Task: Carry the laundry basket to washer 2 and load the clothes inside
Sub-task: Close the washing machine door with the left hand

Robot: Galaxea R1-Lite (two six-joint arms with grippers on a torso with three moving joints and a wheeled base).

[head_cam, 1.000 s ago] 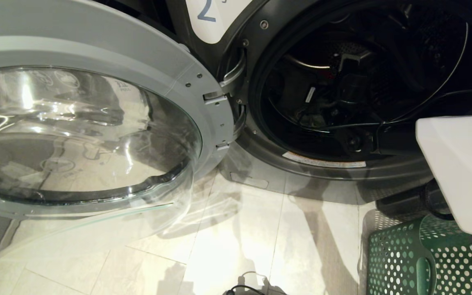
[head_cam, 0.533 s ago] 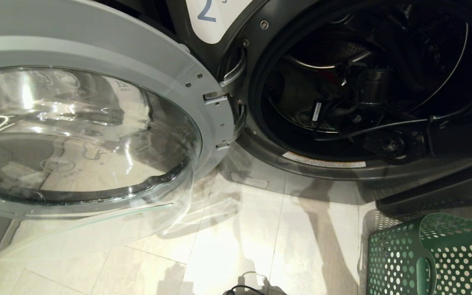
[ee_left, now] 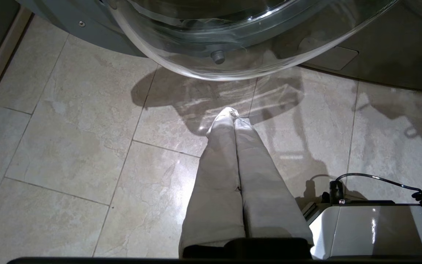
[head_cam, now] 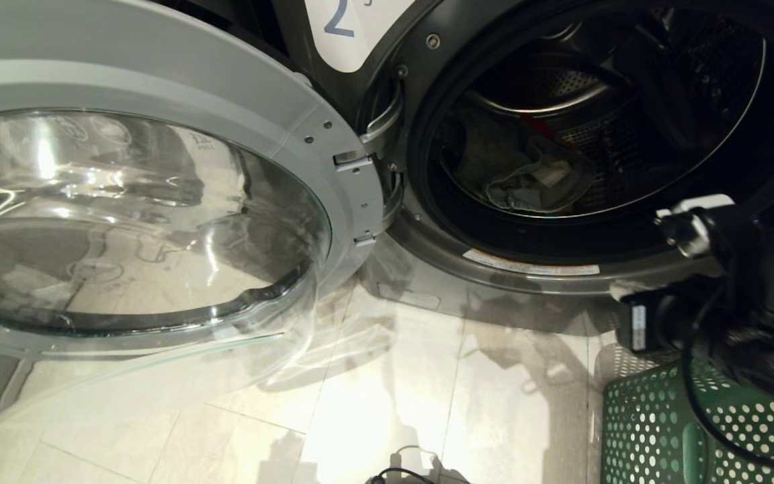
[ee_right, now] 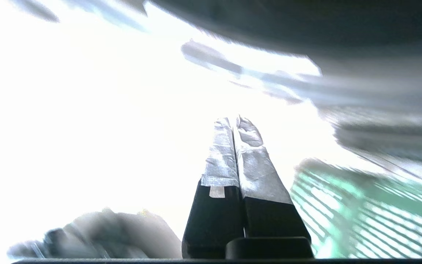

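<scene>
Washer 2 (head_cam: 387, 40) open, clothes (head_cam: 528, 178) in the drum. Laundry basket (head_cam: 656, 430) on the floor beside it. Right pincer (ee_right: 237, 123) closed, empty, above the basket. Left pincer (ee_left: 233, 114) closed, parked. Garments look soft and light: pinch a bunched fold.

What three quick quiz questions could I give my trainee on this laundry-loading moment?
1. True or false: the door of washer 2 is closed.
2. What lies inside the drum? A) nothing B) clothes C) the laundry basket
3. Fill in: the fingers of the left gripper, above the floor tiles, are ____.

Key: 1 false, it stands swung open. 2 B. 3 shut, as are those of the right gripper.
</scene>
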